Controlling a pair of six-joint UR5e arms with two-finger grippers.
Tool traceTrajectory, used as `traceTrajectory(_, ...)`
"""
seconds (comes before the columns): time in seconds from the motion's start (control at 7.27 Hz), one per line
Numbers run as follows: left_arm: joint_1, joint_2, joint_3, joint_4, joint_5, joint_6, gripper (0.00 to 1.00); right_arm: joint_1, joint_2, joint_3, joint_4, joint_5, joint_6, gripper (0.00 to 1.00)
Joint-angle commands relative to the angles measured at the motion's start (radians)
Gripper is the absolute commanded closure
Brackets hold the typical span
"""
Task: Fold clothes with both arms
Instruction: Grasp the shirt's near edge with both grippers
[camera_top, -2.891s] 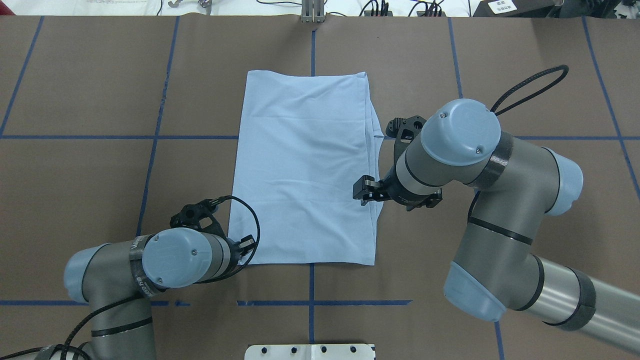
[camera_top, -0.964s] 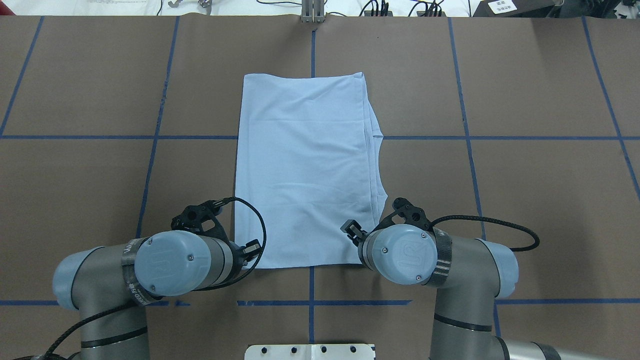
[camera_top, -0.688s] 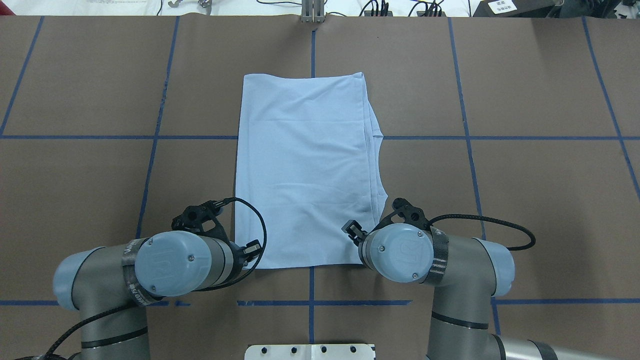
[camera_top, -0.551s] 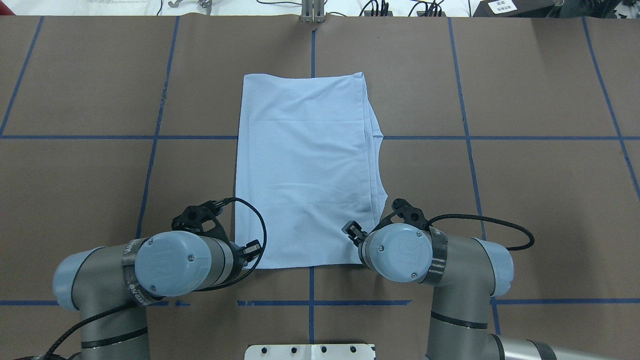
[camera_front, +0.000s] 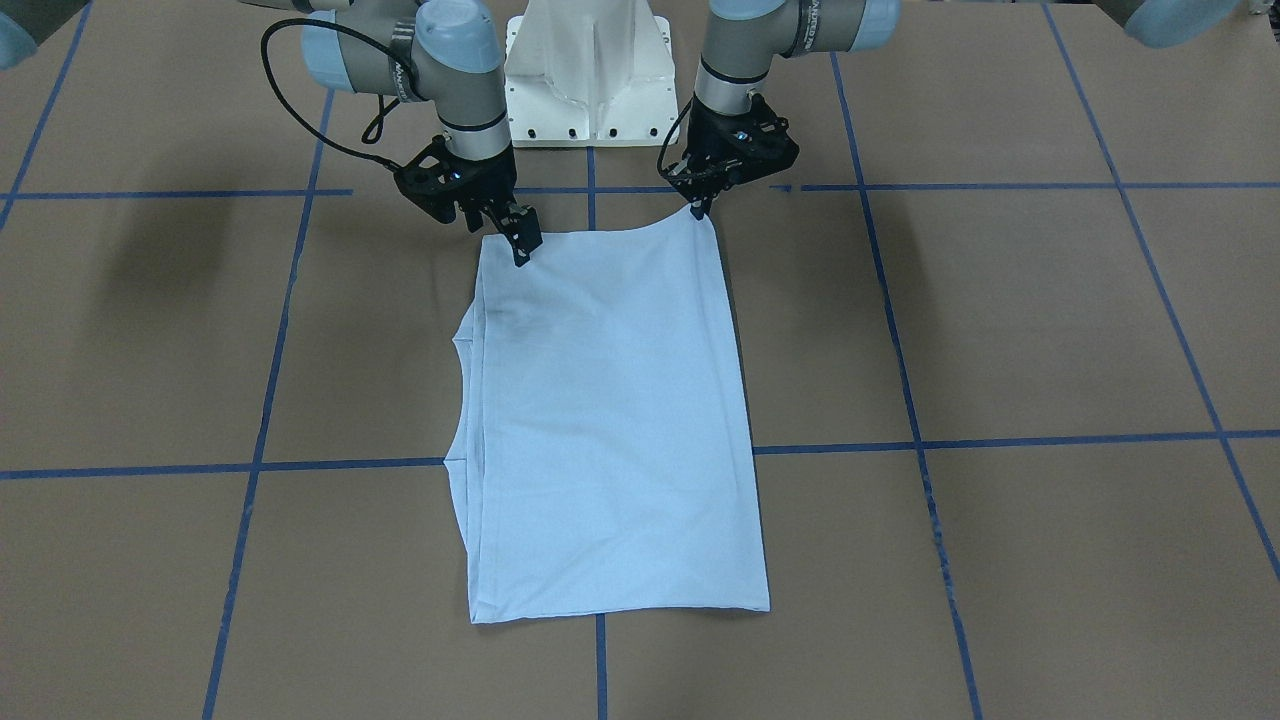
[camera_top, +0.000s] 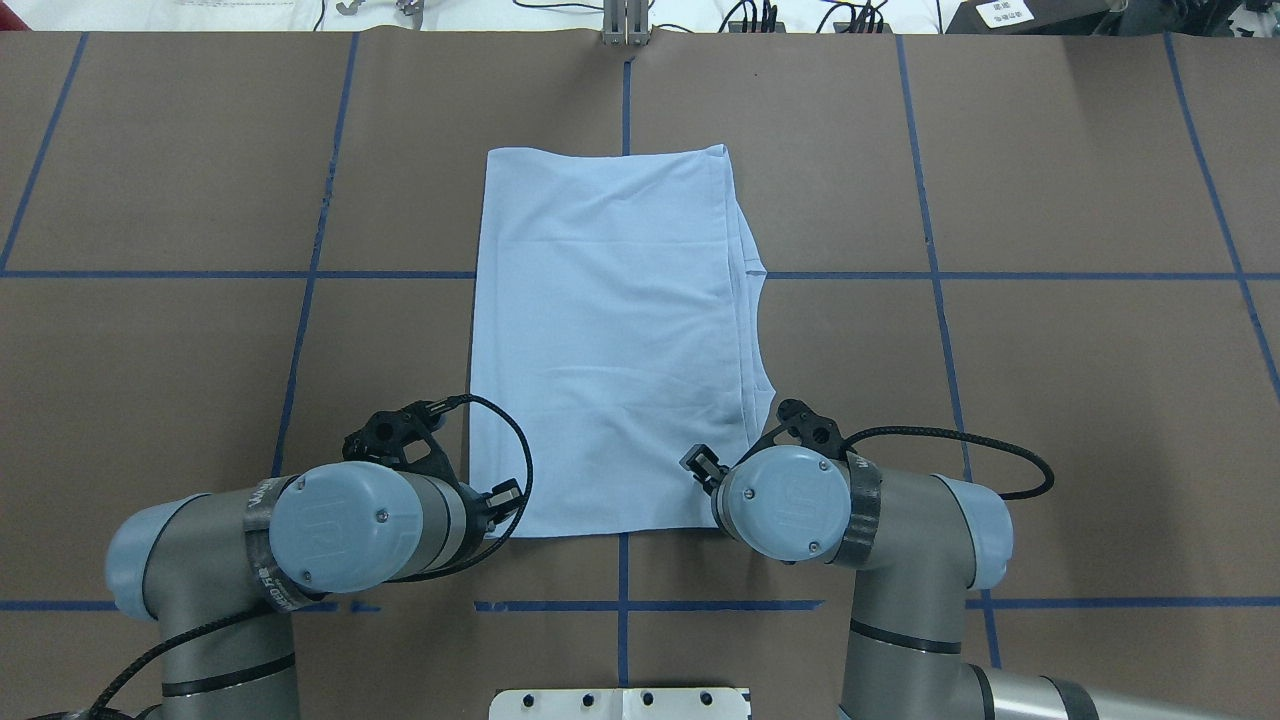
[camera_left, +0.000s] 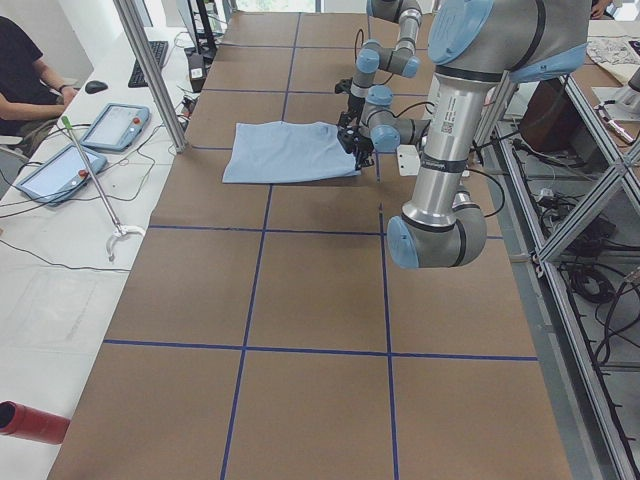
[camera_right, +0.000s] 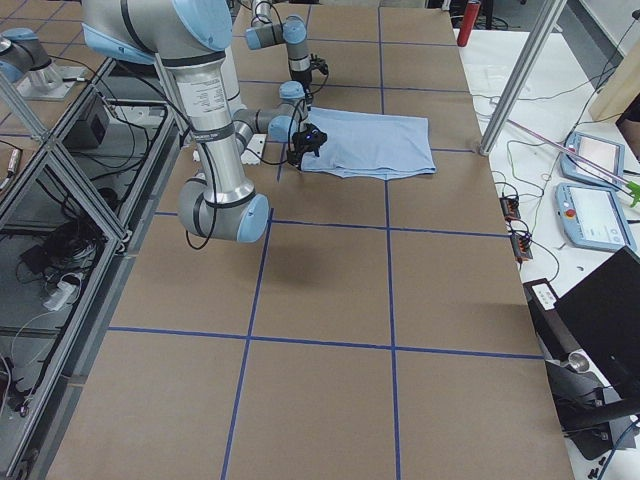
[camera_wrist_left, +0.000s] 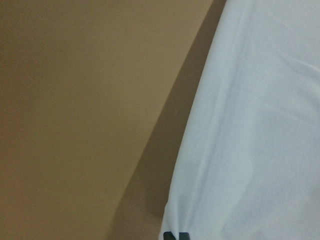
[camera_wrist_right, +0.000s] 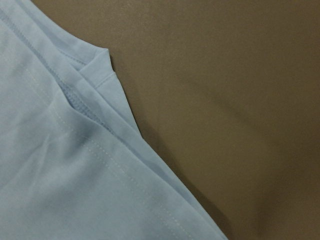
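The light blue T-shirt (camera_top: 610, 340) lay mid-worktop (camera_top: 1050, 400), folded into a long rectangle. My left hand (camera_front: 698, 207) was clenched on its 7 o'clock corner, tenting the cloth slightly. My right hand (camera_front: 522, 245) sat at the 5 o'clock corner, wide open and not yet gripping. I judged both corners should rise level and travel toward 12 o'clock together, since the thin, limp knit would sag and the stitched sleeve layers (camera_wrist_right: 85, 70) at 3 o'clock could slip.
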Motion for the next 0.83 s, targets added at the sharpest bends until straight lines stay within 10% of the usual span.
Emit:
traceTrajectory(0.0, -0.001, 0.002, 0.001, -0.001, 0.0, 0.0, 1.0, 0.002, 0.022, -0.012, -0.047, 0.033, -0.011, 0.0)
traceTrajectory(0.69, -0.001, 0.0, 0.001, -0.001, 0.0, 0.0, 1.0, -0.018, 0.007, -0.013, -0.036, 0.027, -0.005, 0.0)
